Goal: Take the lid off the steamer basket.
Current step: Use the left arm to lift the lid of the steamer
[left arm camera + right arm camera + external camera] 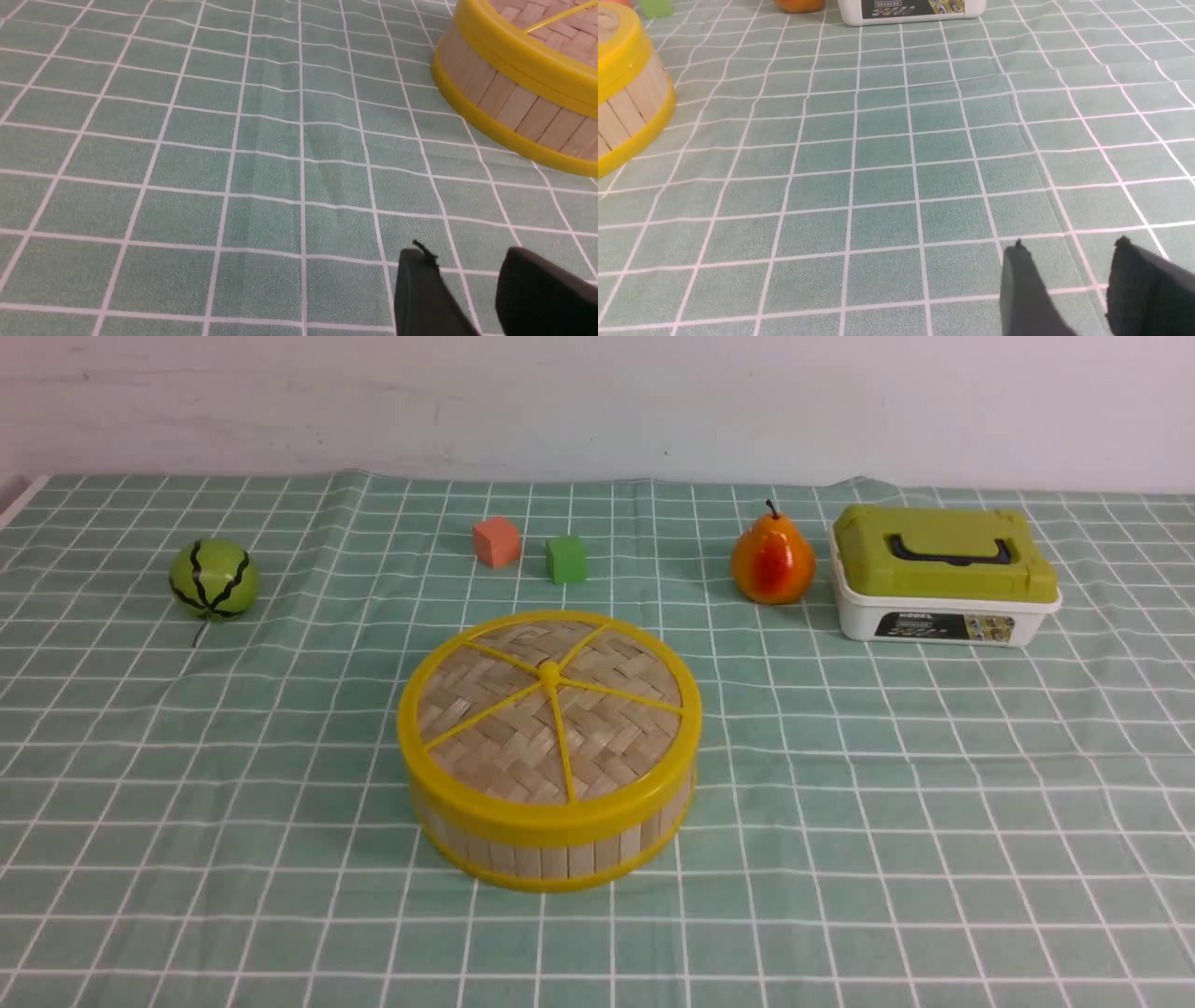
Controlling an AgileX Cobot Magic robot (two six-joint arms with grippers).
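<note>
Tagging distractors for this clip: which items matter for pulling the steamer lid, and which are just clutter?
Part of the job:
- lid, seated on the basket
- steamer basket

Just lying about:
- striped green ball
- orange cube
- green cube
- pear
- white box with green lid

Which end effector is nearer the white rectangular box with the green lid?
Probably right. The right end effector points toward the white box ahead; the left end effector is near the yellow-rimmed bamboo steamer basket, with no box in its view.
</note>
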